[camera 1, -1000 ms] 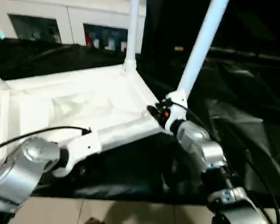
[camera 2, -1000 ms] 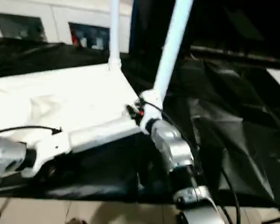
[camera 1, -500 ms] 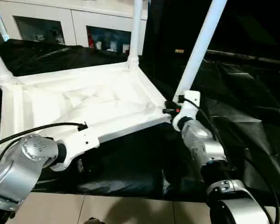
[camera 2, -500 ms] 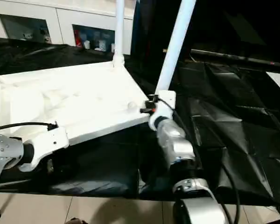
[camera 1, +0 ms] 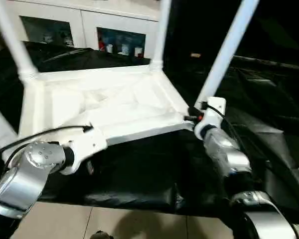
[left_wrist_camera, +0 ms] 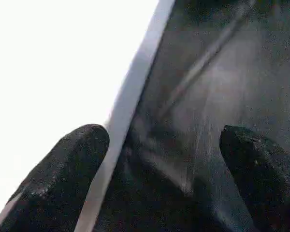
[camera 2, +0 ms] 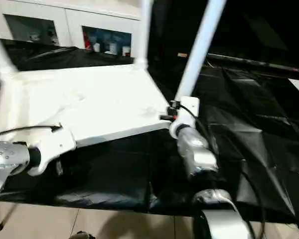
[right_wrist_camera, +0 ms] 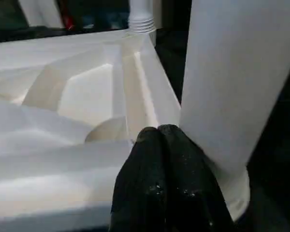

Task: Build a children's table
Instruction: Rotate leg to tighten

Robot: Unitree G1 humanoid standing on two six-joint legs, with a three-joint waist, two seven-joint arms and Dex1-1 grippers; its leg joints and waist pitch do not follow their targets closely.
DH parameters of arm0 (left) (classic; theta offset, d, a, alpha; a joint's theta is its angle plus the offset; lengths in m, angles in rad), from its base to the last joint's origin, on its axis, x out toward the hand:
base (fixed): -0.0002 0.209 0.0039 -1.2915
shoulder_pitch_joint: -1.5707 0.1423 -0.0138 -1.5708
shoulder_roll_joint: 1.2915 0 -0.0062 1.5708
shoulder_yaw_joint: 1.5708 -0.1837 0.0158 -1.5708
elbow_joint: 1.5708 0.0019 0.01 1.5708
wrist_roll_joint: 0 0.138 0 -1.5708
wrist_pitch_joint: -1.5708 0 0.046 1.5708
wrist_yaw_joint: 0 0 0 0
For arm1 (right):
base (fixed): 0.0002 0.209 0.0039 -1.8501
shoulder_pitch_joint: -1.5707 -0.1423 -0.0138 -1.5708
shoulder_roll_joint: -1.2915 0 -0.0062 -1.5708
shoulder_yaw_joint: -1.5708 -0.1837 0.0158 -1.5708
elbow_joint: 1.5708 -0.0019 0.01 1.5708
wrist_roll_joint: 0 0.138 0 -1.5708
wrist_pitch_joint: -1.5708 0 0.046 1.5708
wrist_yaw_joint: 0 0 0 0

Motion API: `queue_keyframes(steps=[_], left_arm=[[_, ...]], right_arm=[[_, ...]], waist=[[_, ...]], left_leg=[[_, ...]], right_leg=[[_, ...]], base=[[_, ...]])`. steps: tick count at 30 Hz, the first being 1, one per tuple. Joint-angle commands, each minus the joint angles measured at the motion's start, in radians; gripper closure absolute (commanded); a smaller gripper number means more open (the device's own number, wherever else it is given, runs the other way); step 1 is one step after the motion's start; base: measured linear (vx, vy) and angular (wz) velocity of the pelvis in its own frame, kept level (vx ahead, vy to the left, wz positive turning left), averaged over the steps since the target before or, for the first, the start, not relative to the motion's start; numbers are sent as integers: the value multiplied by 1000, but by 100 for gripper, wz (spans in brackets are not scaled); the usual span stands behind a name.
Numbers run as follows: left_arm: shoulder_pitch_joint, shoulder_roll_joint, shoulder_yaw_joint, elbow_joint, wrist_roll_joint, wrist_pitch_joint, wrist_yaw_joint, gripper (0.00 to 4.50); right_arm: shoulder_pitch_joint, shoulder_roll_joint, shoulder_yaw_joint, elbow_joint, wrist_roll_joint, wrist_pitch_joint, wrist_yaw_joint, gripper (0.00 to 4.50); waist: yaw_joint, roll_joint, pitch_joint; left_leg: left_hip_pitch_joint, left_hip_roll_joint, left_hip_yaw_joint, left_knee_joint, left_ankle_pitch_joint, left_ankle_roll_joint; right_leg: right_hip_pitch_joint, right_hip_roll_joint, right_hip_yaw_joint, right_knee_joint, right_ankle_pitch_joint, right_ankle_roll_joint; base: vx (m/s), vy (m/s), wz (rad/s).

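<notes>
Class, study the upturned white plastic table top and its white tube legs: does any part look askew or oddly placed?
No. The white tube leg at the near right corner of the upturned white plastic table top stands upright like the far-corner leg, its slant being only perspective. It seems seated squarely.

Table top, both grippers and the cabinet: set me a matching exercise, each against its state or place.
1. left gripper
2. right gripper
3. table top
4. white cabinet

A. fingers pressed together beside a leg base
B. upside down on the black cloth, legs pointing up
C. fingers apart at the top's near edge
D. behind the work, glass fronts

Pairs: 1-C, 2-A, 3-B, 4-D
</notes>
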Motion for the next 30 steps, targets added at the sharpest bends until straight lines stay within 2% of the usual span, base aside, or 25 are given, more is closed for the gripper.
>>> queue_keyframes(steps=[1, 3, 5, 9, 11, 14, 16, 17, 19, 22, 23, 24, 26, 27, 30], left_arm=[[-11, -8, 17, -36, -43, 28, -6, 23], [-8, -10, 22, -52, -64, 46, -13, 23], [-8, -10, 22, -55, -66, 53, -12, 52], [-18, -5, 14, -42, -58, 85, -5, 70], [-18, 4, 11, -51, -72, 107, -18, 101], [-14, 16, 8, -60, -86, 120, -18, 122], [-12, 21, -1, -50, -73, 127, 1, 134], [-10, 21, -8, -41, -56, 151, 25, 143], [-10, 21, -12, -36, -45, 165, 37, 154], [0, 31, -24, -43, -37, 193, 47, 173], [10, 39, -34, -46, -28, 204, 53, 193], [18, 44, -39, -49, -25, 212, 57, 193], [34, 52, -49, -59, -22, 237, 66, 213], [34, 52, -49, -59, -22, 237, 66, 224], [60, 51, -55, -78, -25, 280, 92, 249]], right_arm=[[12, -15, 22, -53, -7, 18, 36, 450], [16, -15, 42, -76, -3, 19, 64, 450], [9, -14, 51, -80, -3, 20, 76, 450], [-47, -8, 82, -54, -20, 8, 112, 450], [-81, -5, 87, -23, -31, 7, 141, 450], [-127, -7, 97, 28, -46, -8, 156, 450], [-166, -7, 99, 78, -51, -22, 157, 450], [-214, -6, 94, 146, -54, -38, 153, 450], [-242, -3, 90, 188, -56, -47, 148, 450], [-295, 7, 61, 280, -55, -69, 104, 450], [-320, 14, 34, 323, -46, -81, 56, 450], [-337, 18, 13, 351, -38, -91, 10, 450], [-372, 24, -33, 416, -19, -110, -80, 450], [-372, 24, -34, 416, -19, -110, -81, 450], [-422, 35, -88, 512, 15, -156, -190, 450]], waist=[[-6, 15, -60], [-11, 14, -60], [-18, 12, -58], [-26, 15, -59], [-29, 15, -59], [-27, 17, -59], [-25, 16, -61], [-26, 16, -61], [-25, 14, -60], [-24, 17, -60], [-25, 13, -61], [-25, 8, -61], [-25, 11, -61], [-24, 12, -62], [-24, 6, -61]], left_leg=[[34, -3, 0, -68, -323, -60], [31, -3, -1, -69, -334, -59], [32, -2, -1, -68, -347, -56], [31, -2, -2, -68, -340, -57], [32, -2, -1, -66, -337, -57], [33, -2, 0, -65, -322, -56], [34, -2, 2, -63, -300, -56], [34, -2, 1, -63, -305, -57], [34, -1, 2, -63, -317, -61], [34, -1, 1, -62, -310, -65], [33, -2, 2, -60, -300, -66], [33, -2, 3, -61, -299, -66], [34, -2, 2, -60, -302, -72], [36, -1, 3, -60, -304, -75], [36, -2, 2, -59, -320, -83]], right_leg=[[18, -11, 11, -69, -201, -133], [19, -11, 10, -70, -224, -132], [16, -12, 11, -73, -243, -130], [16, -10, 11, -71, -233, -133], [15, -10, 11, -69, -229, -139], [16, -9, 11, -67, -203, -148], [17, -8, 11, -65, -171, -153], [17, -8, 10, -62, -172, -159], [17, -10, 10, -64, -189, -161], [17, -10, 10, -61, -186, -160], [18, -11, 10, -59, -174, -162], [18, -10, 9, -60, -174, -162], [16, -10, 9, -57, -177, -161], [15, -10, 9, -57, -174, -160], [14, -8, 7, -55, -172, -160]], base=[[0, 0, 0], [0, 0, 0], [0, 0, 0], [0, 0, 0], [0, 0, 0], [0, 0, 0], [0, 0, 0], [0, 0, 0], [0, 0, 0], [0, 0, 0], [0, 0, 0], [0, 0, 0], [0, 0, 0], [0, 0, 0], [0, 0, 0]])
